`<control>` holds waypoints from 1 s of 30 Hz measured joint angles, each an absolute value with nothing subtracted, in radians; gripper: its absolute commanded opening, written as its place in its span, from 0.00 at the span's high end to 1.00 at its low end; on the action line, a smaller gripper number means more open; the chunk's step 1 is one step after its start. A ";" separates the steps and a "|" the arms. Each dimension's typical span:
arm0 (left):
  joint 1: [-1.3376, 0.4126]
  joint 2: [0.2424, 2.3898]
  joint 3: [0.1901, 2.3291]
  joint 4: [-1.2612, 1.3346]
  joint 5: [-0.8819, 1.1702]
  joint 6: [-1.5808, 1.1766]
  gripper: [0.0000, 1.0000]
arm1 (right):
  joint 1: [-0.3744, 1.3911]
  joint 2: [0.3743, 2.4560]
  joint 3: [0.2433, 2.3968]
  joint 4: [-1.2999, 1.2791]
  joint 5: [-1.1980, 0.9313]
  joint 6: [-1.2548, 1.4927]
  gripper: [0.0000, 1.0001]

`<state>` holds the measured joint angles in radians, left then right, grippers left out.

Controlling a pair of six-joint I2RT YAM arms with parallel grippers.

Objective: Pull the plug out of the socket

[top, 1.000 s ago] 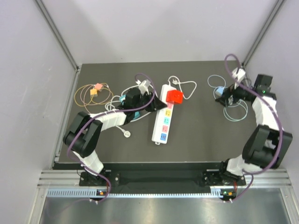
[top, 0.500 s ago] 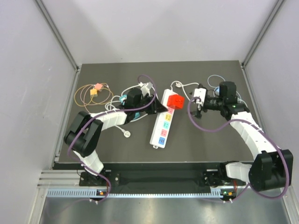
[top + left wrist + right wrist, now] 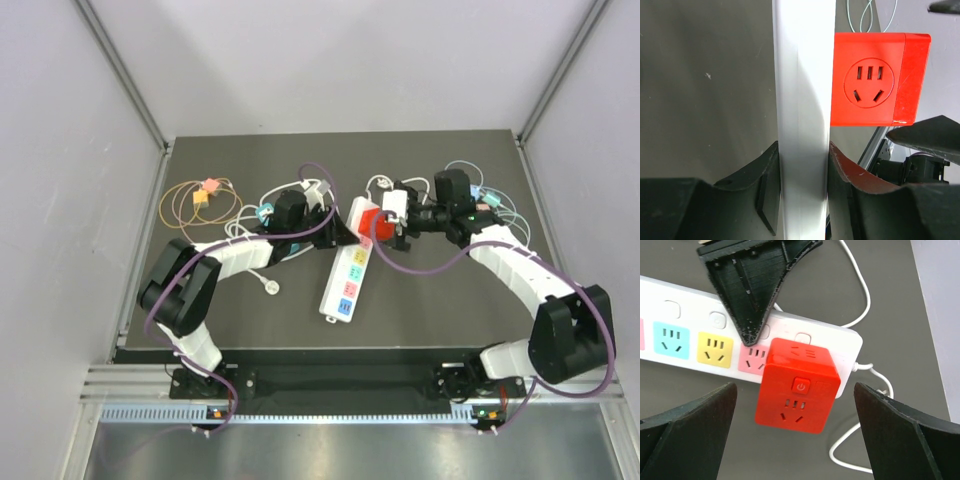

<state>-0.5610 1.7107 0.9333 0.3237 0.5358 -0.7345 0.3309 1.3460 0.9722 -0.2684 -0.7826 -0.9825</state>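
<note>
The socket (image 3: 346, 277), a long white strip with pastel outlets, lies at mid-table. A red cube plug (image 3: 372, 220) sits in its far end. My left gripper (image 3: 338, 229) is shut on the strip's sides just below the plug; in the left wrist view both fingers (image 3: 767, 185) press the white body of the socket (image 3: 802, 90), with the plug (image 3: 872, 80) beyond. My right gripper (image 3: 398, 226) is open beside the plug. In the right wrist view its fingers (image 3: 695, 425) stand wide on either side of the plug (image 3: 797, 390) without touching it, and the socket (image 3: 690, 337) runs off to the left.
The strip's white cord (image 3: 402, 184) loops behind the plug. A teal cable and plug (image 3: 487, 206) lie at the right. A tan cord with orange and pink plugs (image 3: 203, 195) lies at far left. A white round plug (image 3: 270, 288) rests near the left arm.
My right arm has swung in from the far right edge to the red plug, its jaws still wide. The left gripper keeps its hold; the strip has turned slightly.
</note>
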 measured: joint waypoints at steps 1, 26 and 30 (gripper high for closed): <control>-0.562 1.711 0.933 0.323 0.536 -0.734 1.00 | 0.336 1.357 0.980 -0.269 -0.774 -0.980 0.00; -0.564 1.682 0.922 0.351 0.532 -0.738 1.00 | 0.388 1.499 1.083 -0.309 -0.659 -0.934 0.57; -0.564 1.679 0.914 0.355 0.534 -0.753 1.00 | 0.400 1.510 1.115 -0.345 -0.651 -0.926 0.95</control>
<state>-0.5636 1.6791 0.9138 0.3553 0.5343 -0.7528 0.4000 1.5105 1.1149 -0.3447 -0.6506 -0.9264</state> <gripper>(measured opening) 0.408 0.621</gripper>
